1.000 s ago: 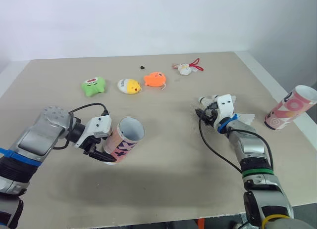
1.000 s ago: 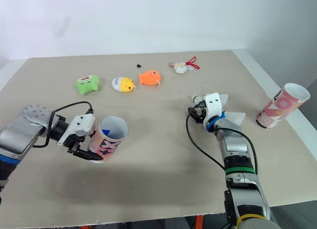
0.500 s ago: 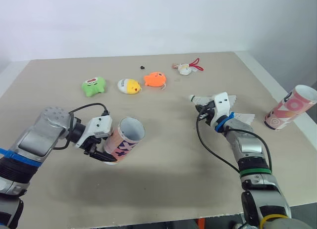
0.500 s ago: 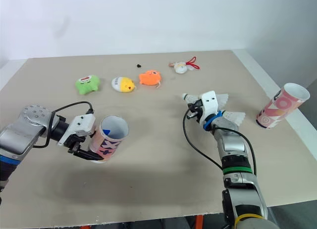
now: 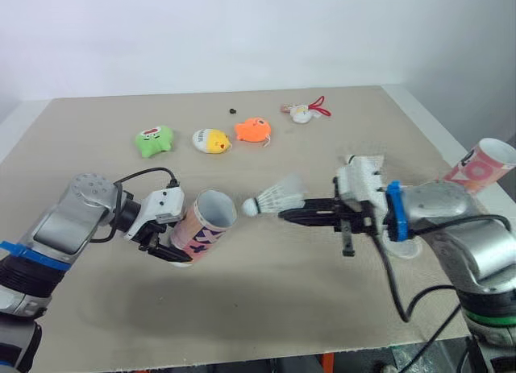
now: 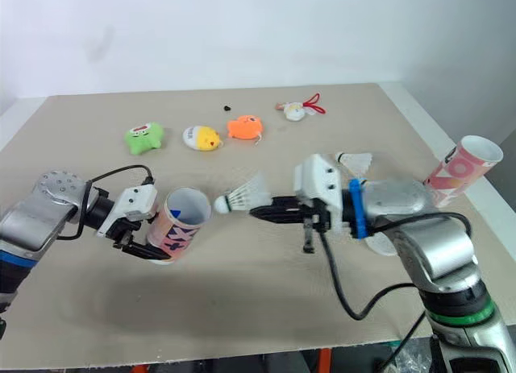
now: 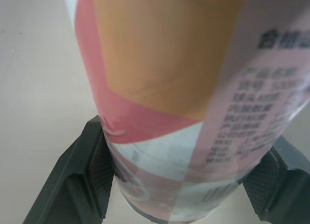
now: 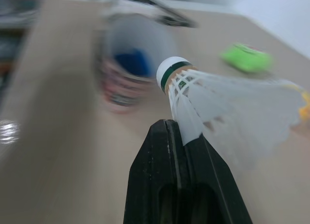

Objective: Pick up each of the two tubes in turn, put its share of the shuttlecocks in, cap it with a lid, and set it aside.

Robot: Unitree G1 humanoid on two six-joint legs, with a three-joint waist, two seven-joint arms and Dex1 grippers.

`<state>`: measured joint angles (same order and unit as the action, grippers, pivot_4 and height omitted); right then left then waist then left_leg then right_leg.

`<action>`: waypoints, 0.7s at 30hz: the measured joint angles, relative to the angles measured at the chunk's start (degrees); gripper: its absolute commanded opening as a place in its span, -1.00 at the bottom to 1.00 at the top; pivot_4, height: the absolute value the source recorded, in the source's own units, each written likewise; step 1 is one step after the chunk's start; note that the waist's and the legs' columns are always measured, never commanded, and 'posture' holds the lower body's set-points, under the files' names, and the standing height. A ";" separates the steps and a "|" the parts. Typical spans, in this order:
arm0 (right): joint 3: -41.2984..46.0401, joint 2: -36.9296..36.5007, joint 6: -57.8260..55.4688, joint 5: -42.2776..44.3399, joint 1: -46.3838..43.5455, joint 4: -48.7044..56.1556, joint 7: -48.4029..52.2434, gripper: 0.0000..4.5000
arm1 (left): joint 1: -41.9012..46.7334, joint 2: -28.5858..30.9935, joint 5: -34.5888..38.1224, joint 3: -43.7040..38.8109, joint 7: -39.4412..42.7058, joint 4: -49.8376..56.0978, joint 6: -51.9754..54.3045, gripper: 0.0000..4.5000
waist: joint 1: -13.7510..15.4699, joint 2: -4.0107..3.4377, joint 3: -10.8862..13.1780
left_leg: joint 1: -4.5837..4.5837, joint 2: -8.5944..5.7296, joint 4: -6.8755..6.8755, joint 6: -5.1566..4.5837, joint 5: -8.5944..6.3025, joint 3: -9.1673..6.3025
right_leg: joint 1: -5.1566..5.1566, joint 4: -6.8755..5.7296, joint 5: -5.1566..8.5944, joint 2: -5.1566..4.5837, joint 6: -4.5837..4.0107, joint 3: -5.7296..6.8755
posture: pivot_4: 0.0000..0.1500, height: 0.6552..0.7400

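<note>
You had the left jaws clamped on the lower end of the patterned tube (image 5: 200,233), low over the tabletop (image 5: 266,308). The left wrist view showed a black pad (image 7: 92,171) pressed on either side of the tube's wall. The tube was tilted, its open mouth turned up and toward the right arm. I'd judge you held it that way so the mouth faced the incoming load rather than the ceiling. A blue patch showed inside the tube, though I couldn't tell what it was. Just beyond the mouth, your right jaws were shut together on the feather skirt of a shuttlecock (image 5: 274,199). Its cork tip led and pointed at the opening, close to the rim but not yet inside. Gripping the skirt left the cork free to enter first, which suits a narrow tube. The insertion looked like the step in hand, and it called for lining the cork up with the mouth before letting go. Farther back, a second shuttlecock (image 6: 355,159) lay on the tabletop behind the right arm. The other tube (image 5: 482,165) leaned at the tabletop's right edge, open and uncapped, well apart from the work. Along the far side sat a green toy (image 5: 152,139), a yellow toy (image 5: 210,140), an orange toy (image 5: 252,130) and a small white toy (image 5: 302,111) with a red cord, all clear of both arms.
</note>
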<state>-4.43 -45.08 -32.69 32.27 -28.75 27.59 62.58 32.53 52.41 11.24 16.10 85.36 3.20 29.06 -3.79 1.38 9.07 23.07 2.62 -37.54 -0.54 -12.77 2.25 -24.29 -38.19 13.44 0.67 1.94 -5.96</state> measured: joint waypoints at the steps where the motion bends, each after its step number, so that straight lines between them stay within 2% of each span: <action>1: -2.50 0.49 0.28 -1.46 -3.00 -0.37 0.41 -0.99 | 0.39 -0.18 -0.14 0.28 0.05 -0.27 0.01 0.41 | 0.00 0.00 0.00 | 0.02 -0.03 -0.02 0.01 0.02 0.03 | -0.01 0.01 -0.03 -0.02 0.03 -0.05 | 1.00 1.00; 2: -5.49 1.67 0.85 -3.69 -7.36 -1.86 1.00 -0.99 | 0.96 -0.46 -0.29 0.67 0.23 -0.57 0.02 0.41 | -0.01 0.00 0.00 | 0.03 -0.06 -0.04 0.01 0.02 0.10 | -0.03 0.01 -0.05 -0.06 0.07 -0.11 | 1.00 1.00; 6: -10.82 4.11 2.59 -7.43 -14.26 -5.39 2.86 -0.99 | 1.69 -1.65 -0.47 1.10 0.46 -0.59 -0.05 0.41 | 0.80 0.04 -0.01 | 0.20 -0.09 -0.04 0.02 0.01 0.11 | -0.09 0.05 0.04 -0.09 0.08 -0.13 | 1.00 1.00; 12: -15.19 6.56 3.78 -9.18 -19.20 -8.99 7.36 -0.99 | 1.84 -1.86 -0.10 1.22 0.61 -0.44 0.05 0.41 | 1.42 0.04 -0.01 | 0.31 -0.07 0.00 0.01 -0.05 0.04 | -0.15 0.04 0.20 -0.09 0.02 -0.03 | 1.00 1.00; 14: -15.91 7.40 4.21 -9.97 -19.77 -10.10 8.54 -0.68 | 1.81 -1.85 -0.12 1.20 0.41 -0.45 0.08 0.41 | 1.41 0.04 -0.01 | 0.29 -0.06 -0.01 0.01 -0.05 0.02 | -0.13 0.03 0.18 -0.08 -0.01 0.01 | 1.00 1.00; 16: -16.21 8.25 4.21 -10.03 -20.41 -10.99 8.97 -0.49 | 1.79 -1.83 -0.16 1.19 0.31 -0.45 0.12 0.41 | 1.38 0.04 -0.01 | 0.28 -0.06 -0.01 0.02 -0.05 0.03 | -0.13 0.02 0.15 -0.08 -0.02 0.00 | 1.00 1.00; 17: -16.21 8.88 4.15 -9.97 -20.94 -11.53 9.30 -0.24 | 1.75 -1.82 -0.16 1.17 0.21 -0.45 0.14 0.41 | 1.37 0.04 -0.01 | 0.27 -0.06 -0.02 0.02 -0.04 0.03 | -0.13 0.01 0.14 -0.08 -0.03 0.00 | 1.00 1.00; 18: -16.16 9.84 4.00 -9.58 -21.84 -12.06 9.68 -0.08 | 1.64 -1.82 -0.11 1.14 0.04 -0.39 0.14 0.41 | 1.39 0.04 -0.01 | 0.27 -0.05 -0.02 0.02 -0.04 0.01 | -0.12 0.01 0.14 -0.08 -0.03 0.03 | 1.00 1.00; 19: -16.15 9.90 3.98 -9.48 -21.87 -12.08 9.68 -0.08 | 1.64 -1.82 -0.10 1.14 0.04 -0.39 0.13 0.41 | 1.40 0.05 -0.01 | 0.27 -0.05 -0.03 0.02 -0.04 -0.01 | -0.10 0.01 0.14 -0.08 -0.03 0.05 | 1.00 1.00; 20: -15.94 10.14 3.29 -8.50 -21.88 -12.05 9.86 0.14 | 1.63 -1.82 -0.07 1.13 0.04 -0.34 0.14 0.41 | 1.40 0.05 -0.01 | 0.27 -0.05 -0.03 0.02 -0.04 -0.01 | -0.10 0.01 0.14 -0.08 -0.03 0.05 | 1.00 1.00; 21: -15.12 10.16 1.80 -6.42 -21.86 -11.99 10.40 0.14 | 1.63 -1.82 -0.04 1.13 0.06 -0.31 0.14 0.41 | 1.40 0.05 -0.01 | 0.28 -0.05 -0.03 0.02 -0.04 0.00 | -0.11 0.01 0.15 -0.09 -0.03 0.04 | 1.00 1.00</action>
<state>-19.55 -34.92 -30.89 25.85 -50.61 15.60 72.98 34.16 50.59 11.20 17.23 85.42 2.89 29.20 -2.39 1.42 9.06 23.35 2.57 -37.56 -0.52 -12.81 2.24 -24.39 -38.18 13.58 0.58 1.91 -5.92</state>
